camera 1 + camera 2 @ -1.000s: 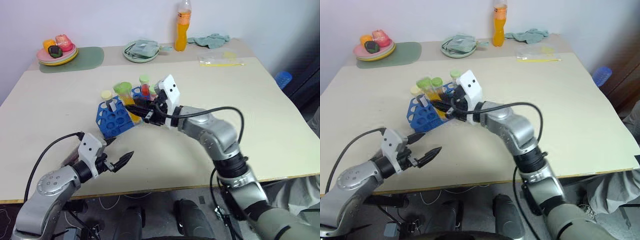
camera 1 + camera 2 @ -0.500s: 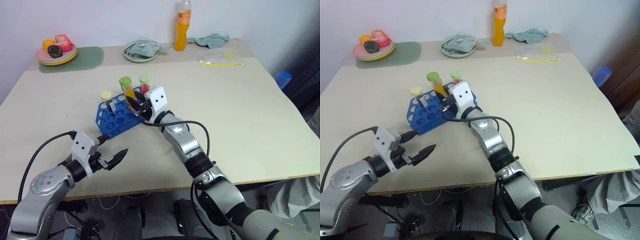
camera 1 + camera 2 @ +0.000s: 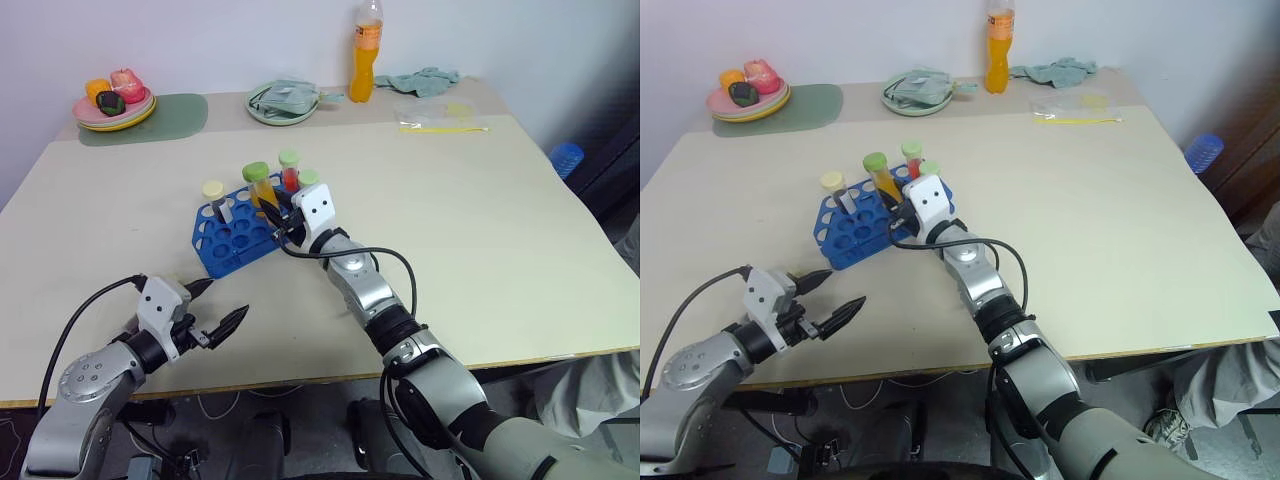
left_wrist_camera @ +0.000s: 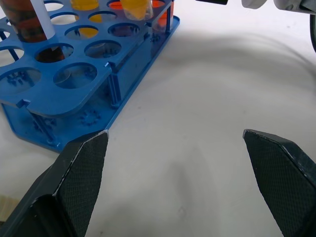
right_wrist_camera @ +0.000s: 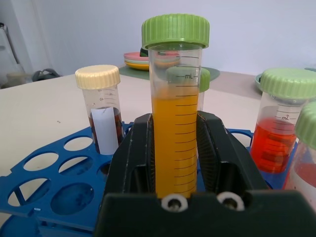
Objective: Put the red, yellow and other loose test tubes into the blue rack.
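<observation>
So the yellow-orange tube [image 5: 175, 143] is clamped upright in the right pincer [image 5: 177, 148], right over the blue rack [image 3: 232, 240], among tubes already seated. Lowering into a free hole is probably next, then release. The left pincer [image 4: 175, 148] is spread wide, empty, near the rack's front edge on the counter [image 3: 480, 220].

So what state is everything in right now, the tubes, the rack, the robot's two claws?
Yellow-orange tube: upright, clamped in the right gripper, over the blue rack.
Maroon tube: standing in a rack hole, cream cap on.
Red tube: standing in the rack, green cap on.
Blue rack: flat on the table, most holes free.
Right gripper: shut on the tube.
Left gripper: open, holding nothing.
</observation>
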